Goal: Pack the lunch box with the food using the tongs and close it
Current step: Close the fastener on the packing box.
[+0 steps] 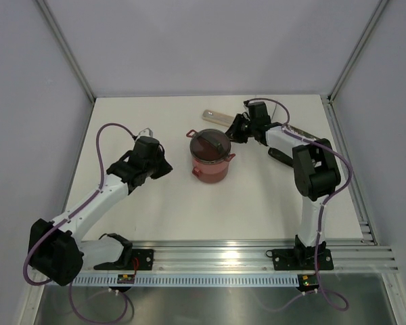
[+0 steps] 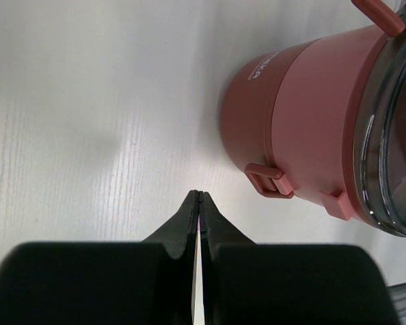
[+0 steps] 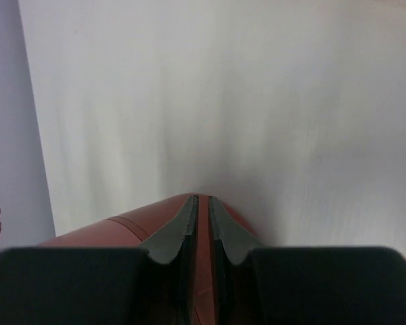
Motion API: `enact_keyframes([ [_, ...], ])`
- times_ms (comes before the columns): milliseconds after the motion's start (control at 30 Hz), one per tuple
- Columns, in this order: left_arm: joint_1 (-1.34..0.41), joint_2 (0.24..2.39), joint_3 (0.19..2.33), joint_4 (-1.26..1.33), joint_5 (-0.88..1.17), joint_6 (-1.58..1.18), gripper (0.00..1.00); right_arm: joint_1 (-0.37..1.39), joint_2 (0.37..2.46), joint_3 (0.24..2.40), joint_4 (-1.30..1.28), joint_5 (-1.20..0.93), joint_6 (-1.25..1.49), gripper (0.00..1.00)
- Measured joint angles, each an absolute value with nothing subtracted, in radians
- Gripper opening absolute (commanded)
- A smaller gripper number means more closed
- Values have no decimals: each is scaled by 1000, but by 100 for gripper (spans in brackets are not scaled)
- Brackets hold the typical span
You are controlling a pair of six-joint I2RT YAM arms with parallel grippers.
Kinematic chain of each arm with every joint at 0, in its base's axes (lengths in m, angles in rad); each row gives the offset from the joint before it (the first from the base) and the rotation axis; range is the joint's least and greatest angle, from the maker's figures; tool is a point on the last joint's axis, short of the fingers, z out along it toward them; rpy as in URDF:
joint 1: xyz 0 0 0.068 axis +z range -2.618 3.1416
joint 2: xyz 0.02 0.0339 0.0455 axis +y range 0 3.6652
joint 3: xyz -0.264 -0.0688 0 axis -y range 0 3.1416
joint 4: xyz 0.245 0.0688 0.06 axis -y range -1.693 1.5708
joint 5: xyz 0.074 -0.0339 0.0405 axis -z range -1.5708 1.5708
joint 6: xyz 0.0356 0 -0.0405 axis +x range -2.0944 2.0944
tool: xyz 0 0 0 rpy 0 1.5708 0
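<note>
Top external view shows the lunch box (image 1: 211,162) standing near the middle of the tabletop (image 1: 271,203), a bit toward the far edge. Its bowls are stacked up and the grey lid (image 1: 210,143) sits on top. No loose food shows on the tabletop, so the packing looks done. I cannot pick out the tongs for sure. The left gripper (image 1: 164,167) hangs to the left of the lunch box, close but not touching. The left wrist view shows its fingers (image 2: 187,215) pressed together with nothing in them. The right gripper (image 1: 235,130) is right at the far right rim of the lid. In the right wrist view its fingers have a thin gap, and something maroon shows in the gap and under them. It is the rounded side of the lunch box, but I cannot tell if the fingers pinch it or just sit over it. One latch (image 2: 267,181) on the side of the lunch box shows in the left wrist view. I cannot tell if it is clipped. What is left, I think, is only to make sure the latches are snapped.
</note>
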State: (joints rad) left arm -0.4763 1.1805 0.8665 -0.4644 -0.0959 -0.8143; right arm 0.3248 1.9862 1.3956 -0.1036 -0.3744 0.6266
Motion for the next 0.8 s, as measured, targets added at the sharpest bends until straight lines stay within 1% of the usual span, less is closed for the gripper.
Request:
enact_keyframes([
  [133,-466,1163,867,-474,-98,-808,0,325,2047,1401,-31,-521,629,18],
  [300,-462,1161,866,-473,-96,-807,0,323,2048,1361,91,-639,628,17],
  [567,-462,1163,857,-467,-83,-803,0,319,1963,1143,238,-715,641,16],
  [800,-461,1173,857,-457,-72,-801,0,356,1818,962,290,-714,653,16],
])
